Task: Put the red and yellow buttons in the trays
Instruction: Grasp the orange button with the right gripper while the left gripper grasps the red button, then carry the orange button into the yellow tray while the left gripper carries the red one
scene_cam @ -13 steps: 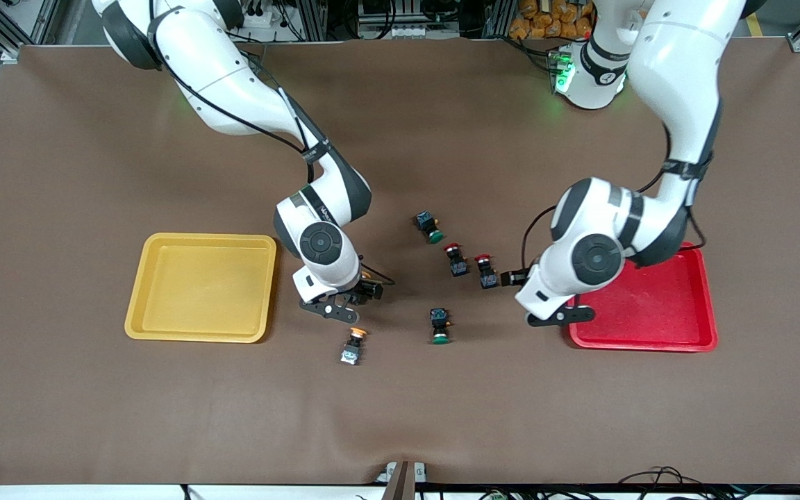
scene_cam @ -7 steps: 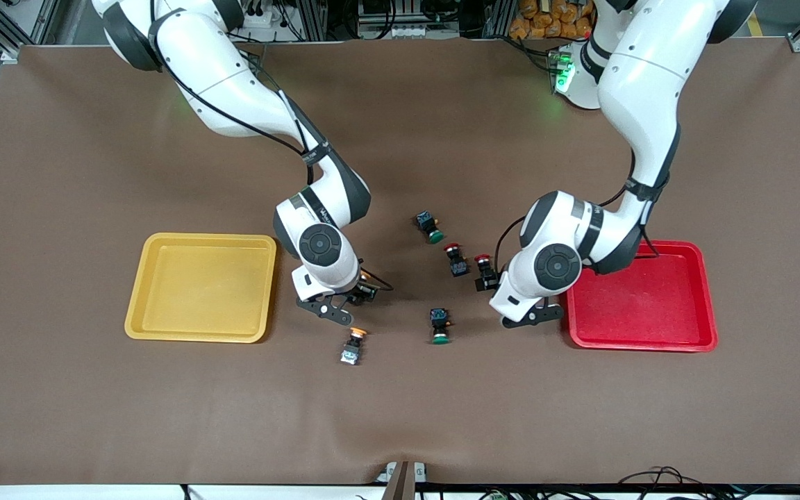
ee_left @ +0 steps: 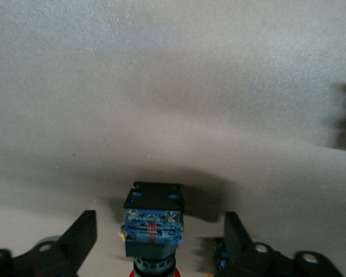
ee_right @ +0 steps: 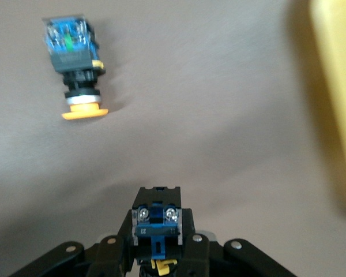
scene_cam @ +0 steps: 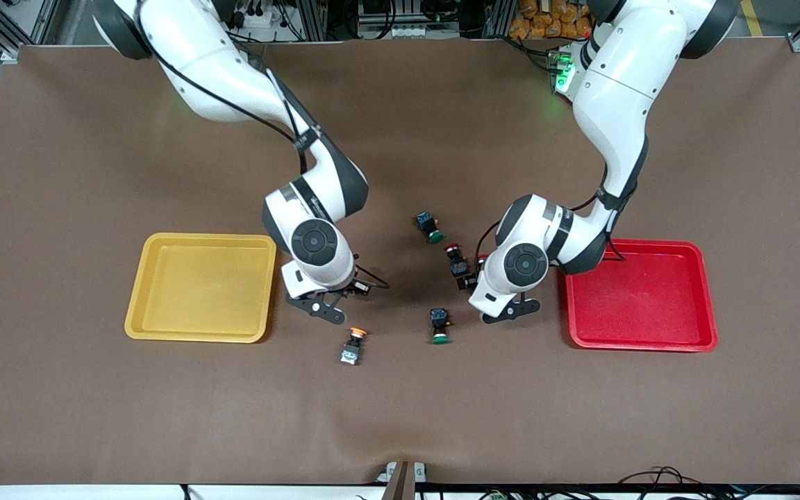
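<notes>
From the front, both trays, yellow and red, lie empty on the bench. In the left wrist view, the left gripper straddles a red button, fingers apart. In the right wrist view, the right gripper clamps a yellow button by its blocky body, which looks light, rigid and best to grip.

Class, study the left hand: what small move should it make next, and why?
Probably close the left hand on the red button: its open fingers stand either side of the button's body, not touching it. The right hand grips a yellow button.
</notes>
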